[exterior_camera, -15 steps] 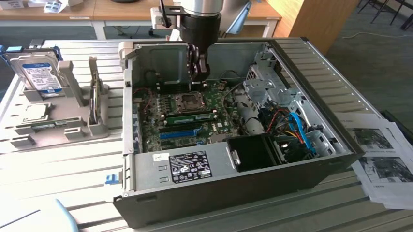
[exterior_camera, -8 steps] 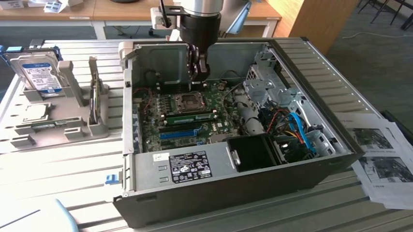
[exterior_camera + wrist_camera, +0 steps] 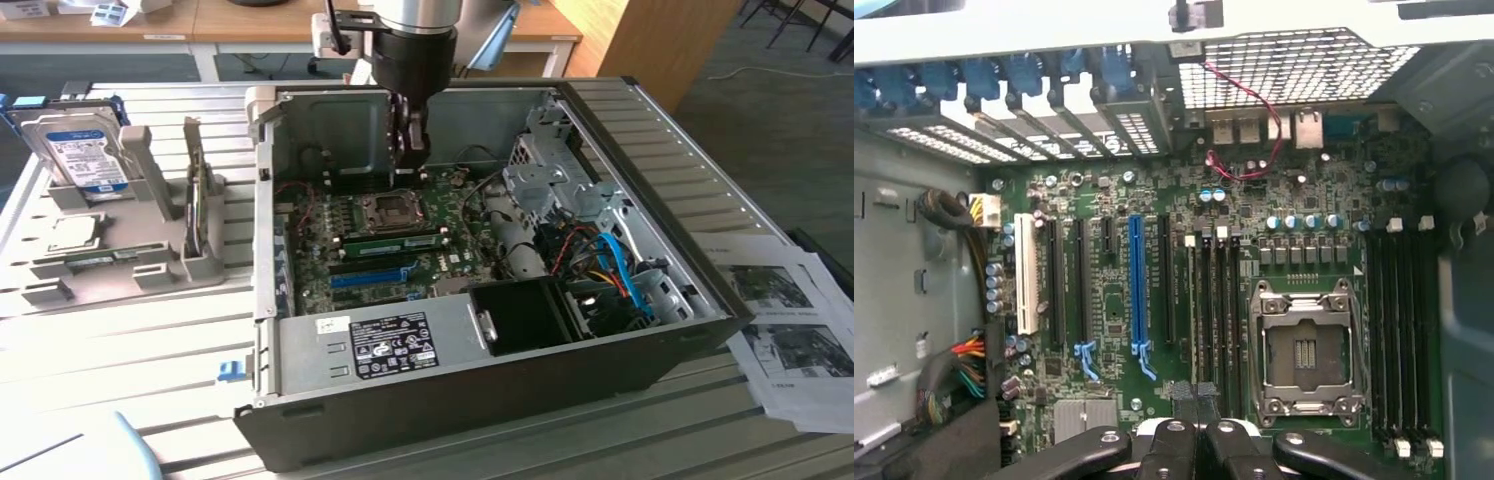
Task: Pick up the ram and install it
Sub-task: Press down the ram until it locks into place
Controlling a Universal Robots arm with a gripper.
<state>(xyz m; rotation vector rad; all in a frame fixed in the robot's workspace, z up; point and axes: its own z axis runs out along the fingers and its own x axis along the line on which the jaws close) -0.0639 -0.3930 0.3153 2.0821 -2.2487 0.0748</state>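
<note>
The gripper [image 3: 408, 148] is hovering at 12 o'clock from the processor socket [image 3: 390, 210], fingers closed, holding nothing. Nothing is being inserted into the memory slots [image 3: 1219, 320], so there is no risk of a jam.

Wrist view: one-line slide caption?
Shut fingers hover over the motherboard, beside the empty CPU socket and blue expansion slot.

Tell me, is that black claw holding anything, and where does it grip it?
The black gripper seems to hold nothing between its fingertips, though I cannot be sure.
</note>
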